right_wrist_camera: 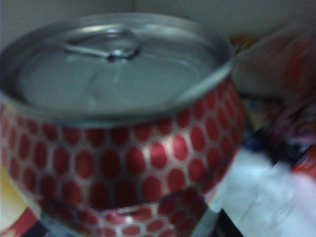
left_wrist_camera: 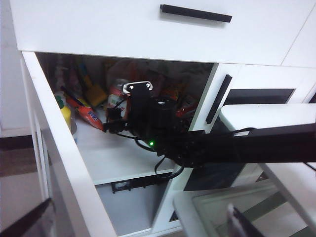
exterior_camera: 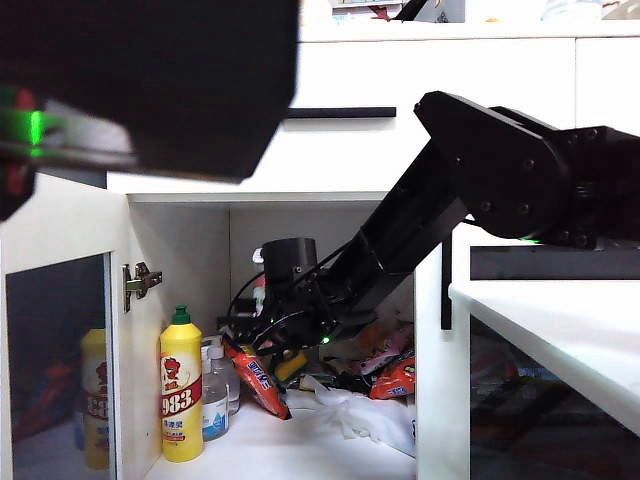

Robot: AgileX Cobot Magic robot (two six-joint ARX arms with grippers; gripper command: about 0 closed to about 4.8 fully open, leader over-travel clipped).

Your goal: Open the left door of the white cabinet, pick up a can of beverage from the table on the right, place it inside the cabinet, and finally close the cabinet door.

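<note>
The white cabinet (exterior_camera: 440, 75) has its left door (exterior_camera: 60, 330) swung wide open, and the door's white edge (left_wrist_camera: 64, 163) also shows in the left wrist view. My right arm reaches into the open compartment. My right gripper (right_wrist_camera: 148, 217) is shut on the can of beverage (right_wrist_camera: 123, 148), red honeycomb with a silver lid, which fills the right wrist view. From the left wrist view the can (left_wrist_camera: 117, 91) sits deep inside above the shelf. My left gripper (left_wrist_camera: 131, 224) hangs open and empty in front of the cabinet. The white table (exterior_camera: 560, 330) is at the right.
On the shelf stand a yellow bottle with a green cap (exterior_camera: 181, 400) and a clear bottle (exterior_camera: 215, 400). Beside them are an orange snack packet (exterior_camera: 255, 375) and crumpled white plastic (exterior_camera: 350, 415). The right door's black handle (exterior_camera: 446, 285) and the drawer handle (exterior_camera: 340, 112) are close by.
</note>
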